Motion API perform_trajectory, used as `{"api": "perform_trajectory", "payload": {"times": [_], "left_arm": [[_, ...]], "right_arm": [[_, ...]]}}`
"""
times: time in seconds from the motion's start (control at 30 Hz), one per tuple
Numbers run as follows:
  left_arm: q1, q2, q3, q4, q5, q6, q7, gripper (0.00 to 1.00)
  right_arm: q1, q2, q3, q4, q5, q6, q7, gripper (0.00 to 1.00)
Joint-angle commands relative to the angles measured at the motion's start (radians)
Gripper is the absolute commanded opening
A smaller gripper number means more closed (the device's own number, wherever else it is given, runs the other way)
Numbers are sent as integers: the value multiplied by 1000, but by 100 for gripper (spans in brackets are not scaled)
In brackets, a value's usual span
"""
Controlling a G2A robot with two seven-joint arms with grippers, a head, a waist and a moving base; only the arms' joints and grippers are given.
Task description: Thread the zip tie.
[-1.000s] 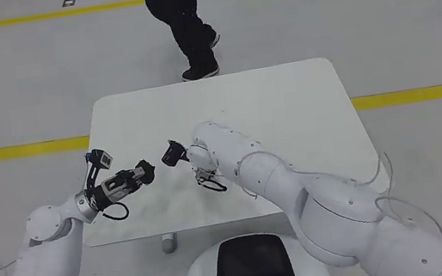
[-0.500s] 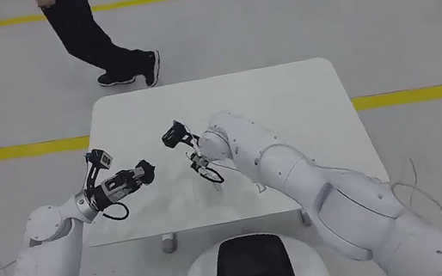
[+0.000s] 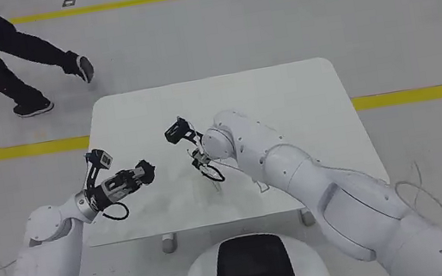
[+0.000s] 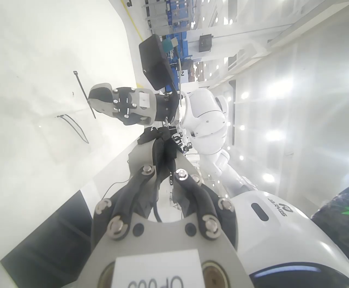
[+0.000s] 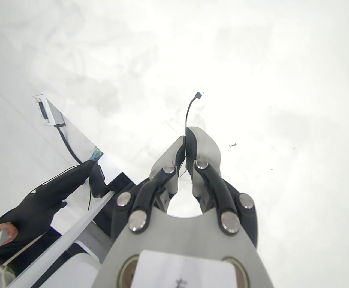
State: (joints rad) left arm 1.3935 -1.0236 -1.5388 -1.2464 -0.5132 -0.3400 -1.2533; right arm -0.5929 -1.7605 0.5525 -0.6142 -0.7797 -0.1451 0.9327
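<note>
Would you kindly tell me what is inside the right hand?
A black zip tie is pinched in the shut right hand, with its head end sticking out beyond it. The stretch inside the grip is covered, so how much is clamped cannot be seen.

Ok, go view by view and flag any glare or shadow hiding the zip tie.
Left wrist view: ceiling lights flare, but the zip tie in the right hand reads dark against the white table. Right wrist view: bright table, tie plain. Top view: even light, no glare.

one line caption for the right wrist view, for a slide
Right gripper shut on a black zip tie, head end sticking out above the white table.
</note>
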Motion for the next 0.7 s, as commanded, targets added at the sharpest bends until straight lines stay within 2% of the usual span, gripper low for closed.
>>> {"api": "perform_trajectory", "payload": {"times": [0.0, 0.07, 0.17, 0.23, 0.3, 0.43, 0.53, 0.57, 0.67], "left_arm": [[0, 0, 0, 0, 0, 0, 0, 0], [0, 0, 0, 0, 0, 0, 0, 0], [0, 0, 0, 0, 0, 0, 0, 0], [0, 0, 0, 0, 0, 0, 0, 0], [0, 0, 0, 0, 0, 0, 0, 0], [0, 0, 0, 0, 0, 0, 0, 0], [0, 0, 0, 0, 0, 0, 0, 0], [0, 0, 0, 0, 0, 0, 0, 0], [0, 0, 0, 0, 0, 0, 0, 0]], "right_arm": [[-8, 2, 10, -7, 8, 9, -36, 0], [-18, 8, 33, -27, 18, 33, -91, 0], [-44, 27, 67, -79, -10, 121, -177, 0], [-82, 43, 97, -147, -28, 192, -231, 0], [-126, 61, 117, -226, -56, 235, -252, 0], [-276, 110, 188, -465, -127, 338, -304, 0], [-387, 143, 230, -619, -188, 363, -321, 0], [-434, 155, 244, -681, -214, 362, -328, 0], [-535, 180, 286, -802, -245, 336, -354, 0]]}}
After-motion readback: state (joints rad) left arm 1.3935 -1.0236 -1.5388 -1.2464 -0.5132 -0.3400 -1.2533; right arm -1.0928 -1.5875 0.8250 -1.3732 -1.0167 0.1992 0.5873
